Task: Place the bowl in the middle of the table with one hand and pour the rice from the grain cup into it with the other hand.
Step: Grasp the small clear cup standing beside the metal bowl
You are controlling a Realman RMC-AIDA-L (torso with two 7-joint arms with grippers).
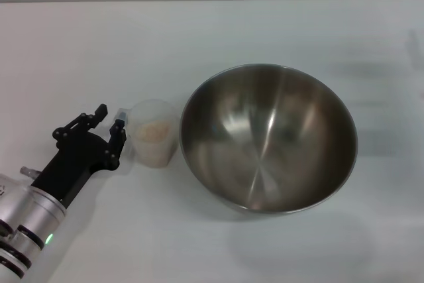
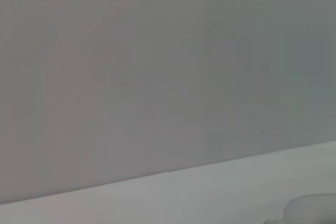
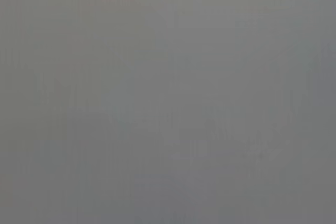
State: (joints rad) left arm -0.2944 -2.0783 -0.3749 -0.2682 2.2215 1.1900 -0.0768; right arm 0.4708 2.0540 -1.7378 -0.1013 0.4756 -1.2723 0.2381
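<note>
So my left pincer (image 1: 110, 120) stands spread beside the cup's (image 1: 155, 140) handle, gripping nothing. The rice (image 1: 154, 131) sits in the cup; the bowl (image 1: 268, 137) rests mid-table (image 1: 79, 44), just beside it. Grasping and pouring remain; my right pincer is out of view.

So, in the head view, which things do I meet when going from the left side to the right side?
left gripper → grain cup with rice inside → bowl, all on the table.
</note>
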